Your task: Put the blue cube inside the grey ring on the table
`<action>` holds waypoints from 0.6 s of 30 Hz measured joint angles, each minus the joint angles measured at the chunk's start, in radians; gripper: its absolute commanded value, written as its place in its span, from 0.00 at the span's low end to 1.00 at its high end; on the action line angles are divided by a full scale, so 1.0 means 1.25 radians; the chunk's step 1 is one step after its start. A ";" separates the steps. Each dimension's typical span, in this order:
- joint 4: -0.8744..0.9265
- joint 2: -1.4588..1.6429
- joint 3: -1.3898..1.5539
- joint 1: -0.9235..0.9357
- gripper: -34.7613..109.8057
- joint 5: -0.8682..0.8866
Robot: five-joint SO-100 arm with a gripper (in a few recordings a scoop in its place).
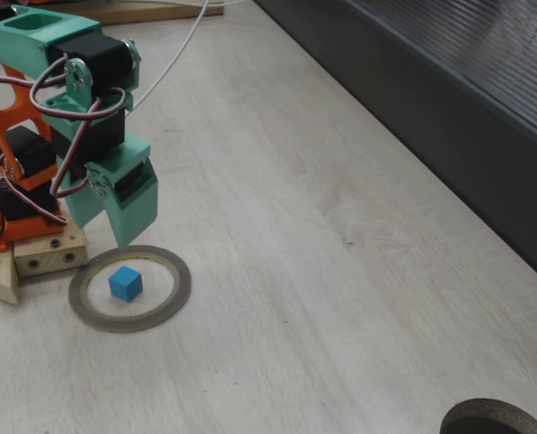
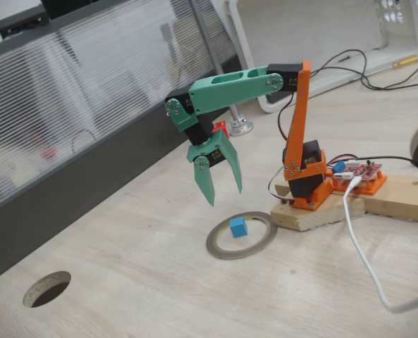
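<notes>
The blue cube (image 1: 125, 283) (image 2: 238, 227) rests on the table (image 1: 323, 271) (image 2: 138, 282) inside the grey ring (image 1: 174, 298) (image 2: 219, 250), near the ring's middle and apart from its rim. My green gripper (image 1: 106, 231) (image 2: 224, 196) hangs above the ring's far edge, off the table, its two fingers spread open with nothing between them. It is not touching the cube or the ring.
The arm's orange base sits on wooden blocks (image 1: 42, 258) (image 2: 321, 211) right beside the ring. A dark ribbed wall (image 1: 431, 99) runs along one side. A round hole (image 2: 47, 289) is in the table. A white cable (image 2: 367, 267) trails nearby.
</notes>
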 measured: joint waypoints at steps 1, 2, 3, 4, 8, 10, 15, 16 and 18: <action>0.000 0.000 0.000 0.000 0.53 0.000; 0.000 0.000 0.000 0.000 0.53 0.000; 0.000 0.000 0.000 0.000 0.53 0.000; 0.000 0.000 0.000 0.000 0.53 0.000; 0.000 0.000 0.000 0.000 0.53 0.000; 0.000 0.000 0.000 0.000 0.53 0.000; 0.000 -0.001 0.000 0.007 0.53 0.000; 0.000 -0.001 0.000 0.012 0.53 0.000; 0.000 -0.001 0.000 0.016 0.53 -0.005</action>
